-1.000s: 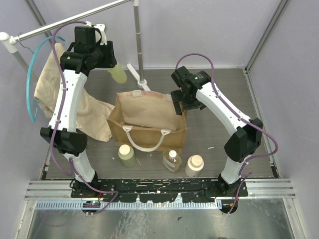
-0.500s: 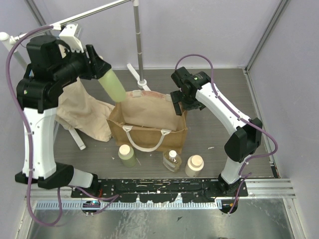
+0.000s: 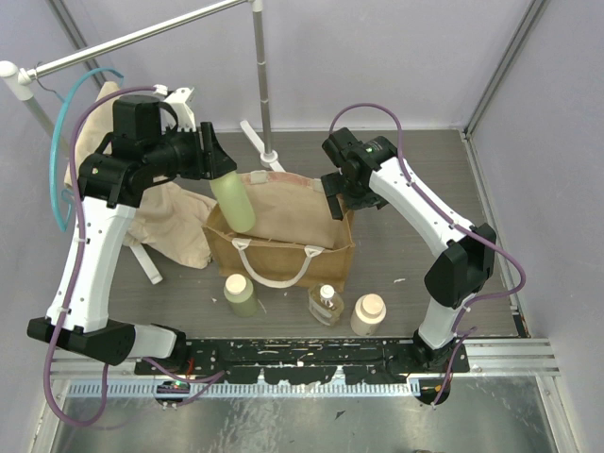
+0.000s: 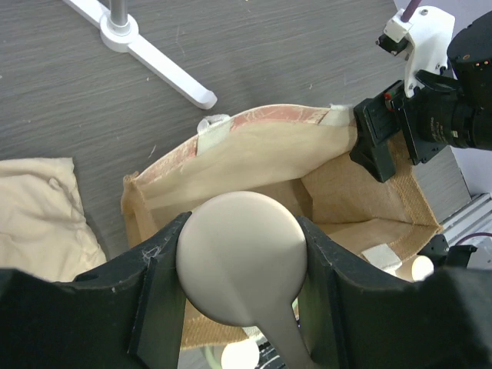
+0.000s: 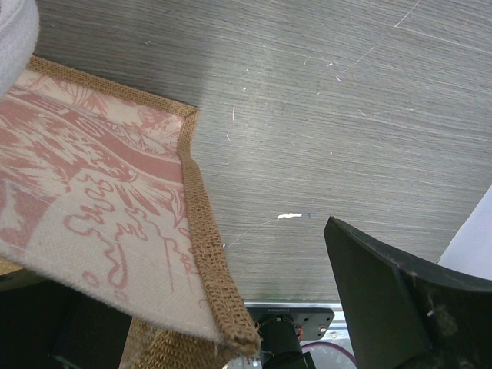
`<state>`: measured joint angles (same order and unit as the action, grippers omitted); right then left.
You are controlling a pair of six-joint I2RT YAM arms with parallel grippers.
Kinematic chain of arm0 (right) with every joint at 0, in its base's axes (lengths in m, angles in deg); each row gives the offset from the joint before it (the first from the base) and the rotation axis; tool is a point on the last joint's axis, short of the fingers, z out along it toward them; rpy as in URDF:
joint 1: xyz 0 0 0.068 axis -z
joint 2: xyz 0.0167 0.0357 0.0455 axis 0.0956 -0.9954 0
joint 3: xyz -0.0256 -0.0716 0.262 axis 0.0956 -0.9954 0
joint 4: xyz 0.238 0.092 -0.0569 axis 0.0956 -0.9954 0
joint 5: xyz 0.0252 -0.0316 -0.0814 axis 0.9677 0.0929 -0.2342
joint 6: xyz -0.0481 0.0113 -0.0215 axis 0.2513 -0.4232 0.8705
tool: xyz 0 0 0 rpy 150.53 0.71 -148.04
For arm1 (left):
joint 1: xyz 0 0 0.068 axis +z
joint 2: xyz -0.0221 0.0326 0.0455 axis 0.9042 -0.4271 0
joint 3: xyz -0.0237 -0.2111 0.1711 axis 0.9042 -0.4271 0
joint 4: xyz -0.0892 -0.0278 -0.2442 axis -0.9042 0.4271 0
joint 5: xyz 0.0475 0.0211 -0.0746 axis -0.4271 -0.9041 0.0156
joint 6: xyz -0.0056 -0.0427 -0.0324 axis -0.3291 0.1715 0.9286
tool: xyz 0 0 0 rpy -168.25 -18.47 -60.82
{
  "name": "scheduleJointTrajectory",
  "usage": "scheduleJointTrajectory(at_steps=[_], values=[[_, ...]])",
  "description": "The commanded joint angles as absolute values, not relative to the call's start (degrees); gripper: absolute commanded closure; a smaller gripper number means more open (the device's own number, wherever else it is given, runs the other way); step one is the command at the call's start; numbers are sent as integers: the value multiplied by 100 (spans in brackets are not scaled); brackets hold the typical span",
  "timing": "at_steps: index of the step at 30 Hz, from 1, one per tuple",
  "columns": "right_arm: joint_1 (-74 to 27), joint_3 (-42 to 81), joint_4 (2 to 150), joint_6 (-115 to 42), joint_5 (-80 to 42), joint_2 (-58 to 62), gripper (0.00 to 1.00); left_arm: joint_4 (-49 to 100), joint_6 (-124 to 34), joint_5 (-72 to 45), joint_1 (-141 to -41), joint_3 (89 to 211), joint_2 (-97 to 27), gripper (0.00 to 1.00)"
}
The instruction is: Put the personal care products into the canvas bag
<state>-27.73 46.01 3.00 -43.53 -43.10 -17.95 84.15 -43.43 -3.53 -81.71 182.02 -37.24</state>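
green bottle [image 3: 233, 200] now above canvas bag [image 4: 261, 157] opening

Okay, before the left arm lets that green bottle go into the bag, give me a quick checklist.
1. Grip: left gripper shut on the pale green plastic bottle with the beige cap: ok.
2. Bottle above the open mouth of the boxy tan canvas bag: ok.
3. Bag upright: ok.
4. Path: right gripper open at the rim's corner, beside the bottle's way down: ok.
5. Room at the bag's bottom: cannot tell, the bottle hides it.
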Motion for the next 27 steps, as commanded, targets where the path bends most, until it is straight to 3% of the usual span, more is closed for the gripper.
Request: scheduleJointTrajectory(at_steps=[1, 13, 27], values=[[-2832, 4605, 354, -4365, -4385, -1690, 0, 7032, -4123, -299, -8303, 18235, -3617, 100], [-2844, 4361, 413, -4348, -4469, -1574, 0, 6171, -4357, -1188, -8938, 16493, -3554, 100], [-2844, 4210, 565, -4239, -4386, -1625, 0, 4760, -4336, -4087, -9763, 14176, -2767, 100]])
